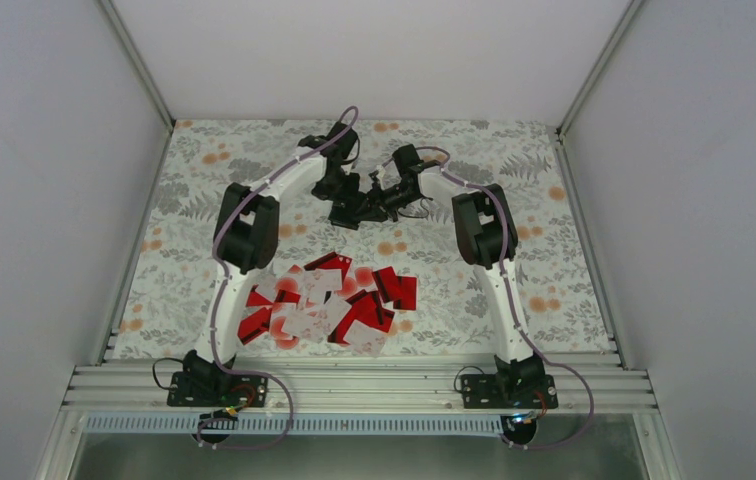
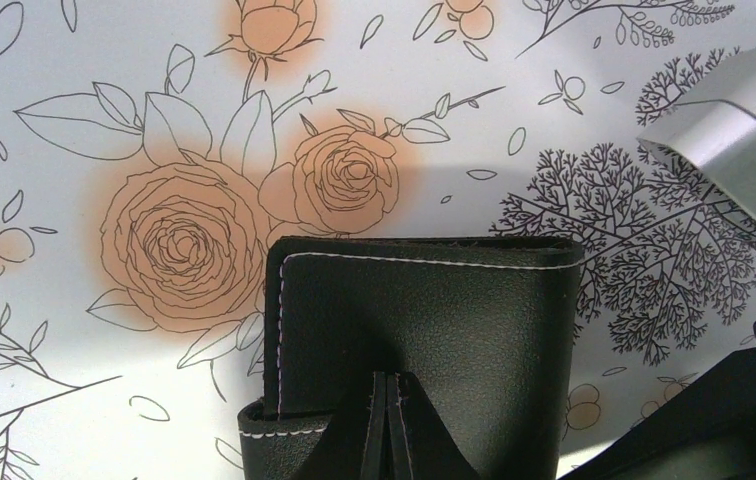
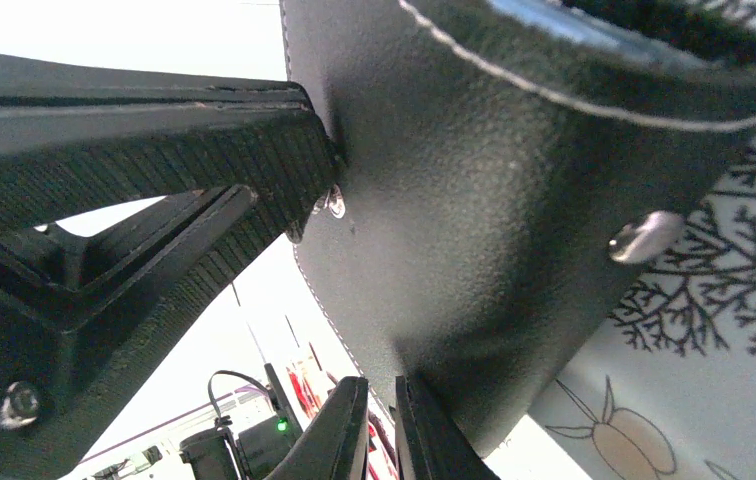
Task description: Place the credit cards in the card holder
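Top view, upper centre: your left tool (image 2: 391, 425) presses shut on the wallet (image 2: 434, 330) and your right tool is clamped on it. Down at lower centre the cards (image 1: 324, 305) lie heaped on the bench (image 1: 554, 250), none loaded yet, I'd say.

The credit cards (image 1: 324, 305) lie flat in a loose, overlapping heap on the near middle of the floral table (image 1: 554, 280). Some are bright red with a dark stripe, others white with red marks. The card holder (image 2: 434, 330), black grained leather with pale stitching, sits at the table's far middle, partly folded, with one flap raised.
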Action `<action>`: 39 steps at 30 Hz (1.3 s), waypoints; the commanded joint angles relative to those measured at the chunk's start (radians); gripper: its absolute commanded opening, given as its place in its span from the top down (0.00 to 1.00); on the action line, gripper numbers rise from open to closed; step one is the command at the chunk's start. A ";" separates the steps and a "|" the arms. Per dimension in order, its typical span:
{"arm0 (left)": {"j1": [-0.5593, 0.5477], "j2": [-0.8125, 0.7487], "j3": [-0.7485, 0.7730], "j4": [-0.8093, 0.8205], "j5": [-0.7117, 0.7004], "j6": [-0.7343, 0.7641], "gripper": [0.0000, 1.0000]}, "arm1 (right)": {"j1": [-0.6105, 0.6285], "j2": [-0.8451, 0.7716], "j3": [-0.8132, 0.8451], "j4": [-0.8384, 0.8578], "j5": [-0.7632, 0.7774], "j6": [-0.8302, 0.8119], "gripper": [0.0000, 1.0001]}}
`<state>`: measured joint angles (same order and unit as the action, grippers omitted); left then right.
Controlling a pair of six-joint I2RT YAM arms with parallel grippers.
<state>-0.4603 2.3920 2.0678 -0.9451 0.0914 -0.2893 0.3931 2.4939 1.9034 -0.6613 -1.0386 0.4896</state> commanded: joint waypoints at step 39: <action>0.041 -0.138 -0.136 0.118 0.088 -0.063 0.50 | -0.003 0.054 -0.019 0.036 0.054 0.035 0.91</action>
<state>-0.4400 2.2967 1.8942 -0.7975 0.1585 -0.3553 0.3931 2.4966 1.8977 -0.6357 -1.0458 0.5106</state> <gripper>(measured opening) 0.462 0.090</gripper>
